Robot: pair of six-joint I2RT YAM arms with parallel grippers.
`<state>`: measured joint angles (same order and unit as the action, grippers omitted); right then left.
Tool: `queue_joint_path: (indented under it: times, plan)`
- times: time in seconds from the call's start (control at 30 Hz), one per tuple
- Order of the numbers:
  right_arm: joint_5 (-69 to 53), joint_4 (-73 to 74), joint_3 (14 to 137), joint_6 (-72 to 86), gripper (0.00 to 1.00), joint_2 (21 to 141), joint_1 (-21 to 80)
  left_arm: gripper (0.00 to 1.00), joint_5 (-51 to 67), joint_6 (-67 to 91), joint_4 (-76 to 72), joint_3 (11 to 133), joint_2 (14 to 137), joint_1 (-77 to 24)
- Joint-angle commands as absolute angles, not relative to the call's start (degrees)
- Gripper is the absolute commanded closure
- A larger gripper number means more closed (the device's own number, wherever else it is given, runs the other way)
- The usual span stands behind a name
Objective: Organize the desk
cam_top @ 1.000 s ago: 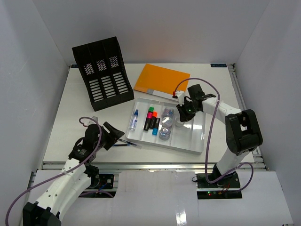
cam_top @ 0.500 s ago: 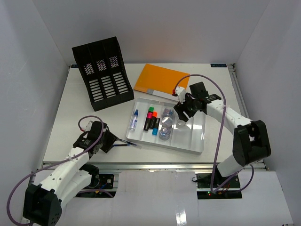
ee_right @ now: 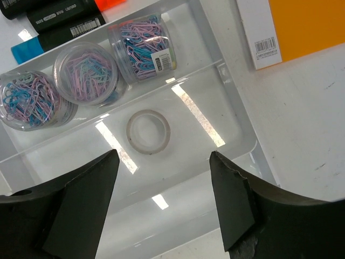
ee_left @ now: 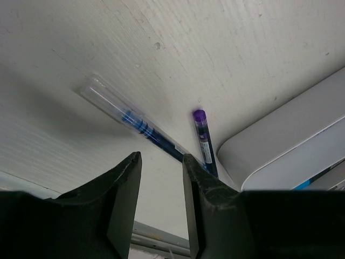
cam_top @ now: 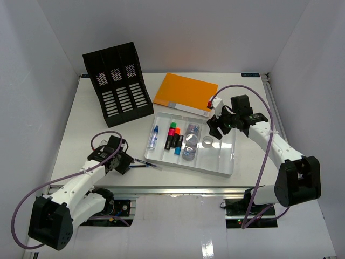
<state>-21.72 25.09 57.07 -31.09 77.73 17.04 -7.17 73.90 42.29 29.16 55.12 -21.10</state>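
White walls box in a flat white table [cam_top: 81,124] that fills the overhead view and ends in a metal front rail. On it stand a black slotted plastic file rack [cam_top: 117,83] at the back left and a smooth orange folder [cam_top: 185,93] behind a white compartmented tray [cam_top: 234,154]. The left claw [cam_top: 127,163] sits low by two thin pens [cam_top: 144,163] off the tray's left corner. The right claw [cam_top: 214,131] hovers over the tray's right end.

From the left wrist, the tabletop looks grainy and scuffed. The black fingers stand slightly apart and empty above a clear pen [ee_left: 129,116]. A purple-capped pen [ee_left: 202,137] lies just beside the tray's rounded corner.

From the right wrist, the fingers are spread wide, holding nothing. Below lies a clear tape ring [ee_right: 148,131] in a glossy compartment, with three round tubs [ee_right: 86,73] of pastel paper clips next door.
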Motion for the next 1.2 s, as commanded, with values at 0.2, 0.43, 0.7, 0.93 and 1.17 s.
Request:
queue_joint_path:
  times: [0.2, 0.43, 0.7, 0.93, 1.17]
  plan:
    - [-25.93, 23.47, 56.03, -31.33, 0.25, 74.89, 15.74, 0.41, -7.52, 77.52, 45.18, 35.41, 63.56, -20.92]
    - [-26.77, 23.47, 55.85, -31.29, 0.25, 73.61, 14.72, 0.44, -6.86, 77.34, 45.07, 35.55, 65.85, -20.57]
    - [-27.47, 23.47, 55.63, -31.29, 0.25, 72.66, 14.04, 0.51, -6.74, 76.15, 45.39, 35.11, 67.45, -19.17]
    - [-27.91, 23.47, 55.55, -31.2, 0.25, 72.11, 13.43, 0.52, -6.36, 73.48, 45.67, 37.26, 72.45, -17.42]
    - [-28.28, 23.47, 55.48, -31.29, 0.25, 71.75, 13.11, 0.55, -5.89, 71.54, 47.24, 38.88, 75.86, -17.16]
